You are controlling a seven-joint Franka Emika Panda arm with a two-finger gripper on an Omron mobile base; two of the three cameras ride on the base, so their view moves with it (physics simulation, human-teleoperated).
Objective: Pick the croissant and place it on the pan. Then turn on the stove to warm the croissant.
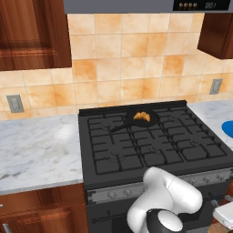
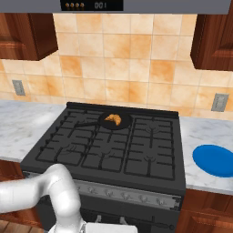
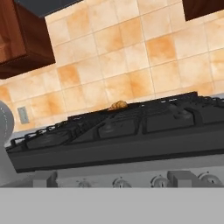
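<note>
The croissant (image 1: 142,117) (image 2: 113,119) lies inside the pan (image 1: 153,122) (image 2: 125,124) on a back burner of the stove (image 1: 136,152) (image 2: 109,152). From the hand view, the croissant (image 3: 118,105) peeks over the far grates of the stove (image 3: 131,144). My gripper (image 3: 111,178) hangs low in front of the range, level with the grey knob strip (image 3: 118,182) (image 1: 118,195) (image 2: 136,196). Its fingertips (image 3: 46,178) stand wide apart, open, with nothing between them. The pan's handle (image 1: 119,128) points left and toward the front.
A blue plate (image 1: 229,129) (image 2: 216,160) rests on the marble counter (image 2: 200,132) right of the stove. More marble counter (image 1: 36,145) stretches to the left. Wooden wall cabinets (image 1: 32,32) hang above, and a range hood (image 2: 136,5) sits over the stove.
</note>
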